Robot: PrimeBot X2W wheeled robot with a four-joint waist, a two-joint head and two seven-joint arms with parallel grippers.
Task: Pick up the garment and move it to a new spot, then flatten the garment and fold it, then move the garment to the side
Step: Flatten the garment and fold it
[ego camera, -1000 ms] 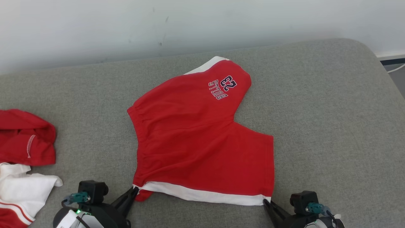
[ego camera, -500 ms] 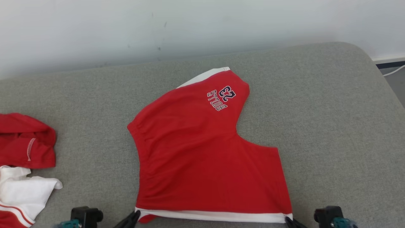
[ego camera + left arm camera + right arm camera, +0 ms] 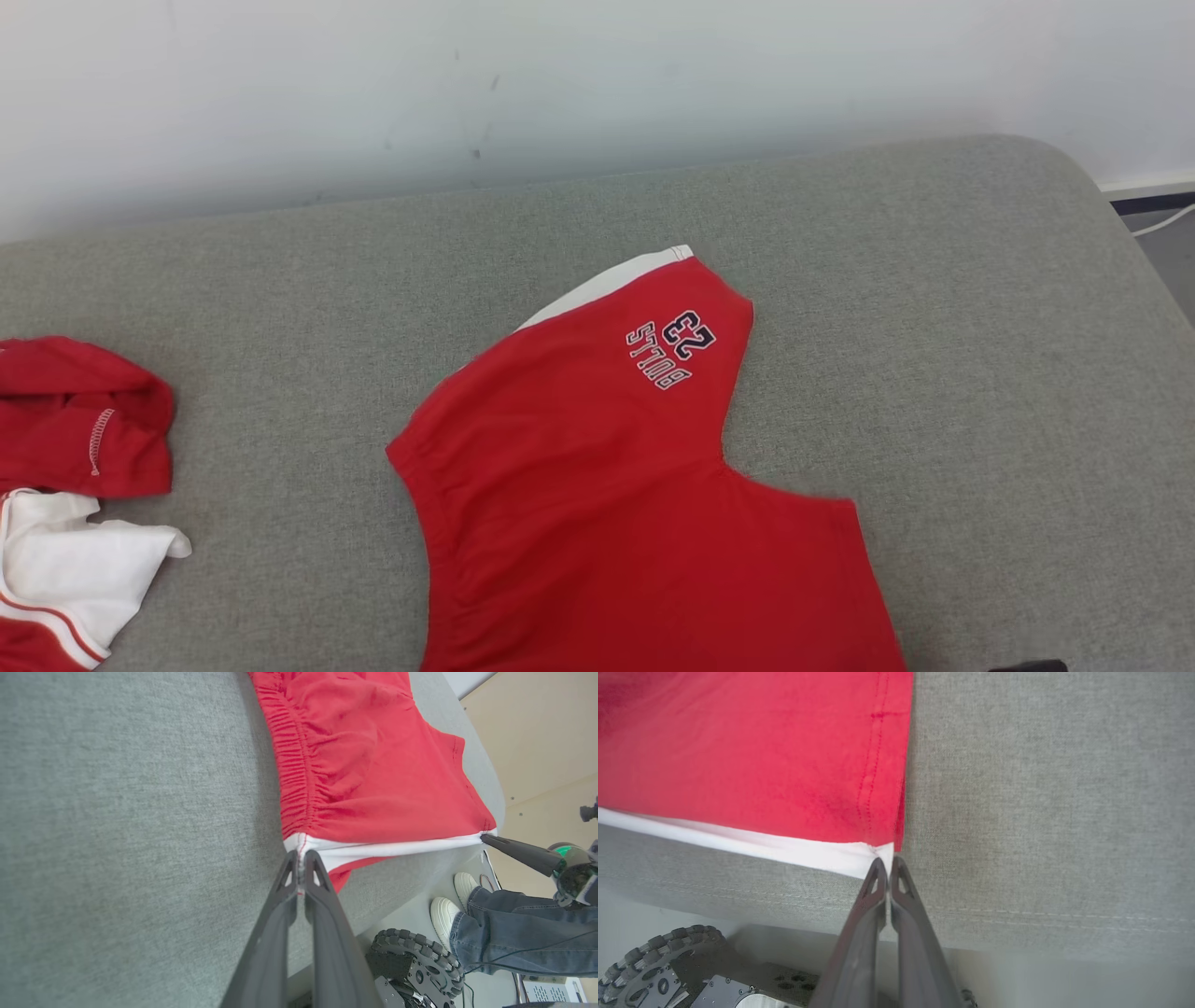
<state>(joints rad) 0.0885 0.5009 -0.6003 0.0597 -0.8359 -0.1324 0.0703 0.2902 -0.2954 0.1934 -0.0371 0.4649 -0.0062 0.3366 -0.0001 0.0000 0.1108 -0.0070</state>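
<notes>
dragged red shorts (image 3: 597, 504) nearer across the grey cushion (image 3: 980, 327) since a second ago, now lying flat at mid-cushion with the near side reaching the cushion's near edge and the printed leg (image 3: 670, 350) pointing far. clamped tight on the left end of the white band (image 3: 397, 848) with the left gripper (image 3: 301, 858) and on its right corner with the right gripper (image 3: 887, 861), fingers pressed together on the cloth, band stretched straight between them. off to the left, a red-and-white clothes pile (image 3: 75, 448); below the near edge, a knobbly wheel (image 3: 416, 961) and a person's white shoes (image 3: 448, 905).
</notes>
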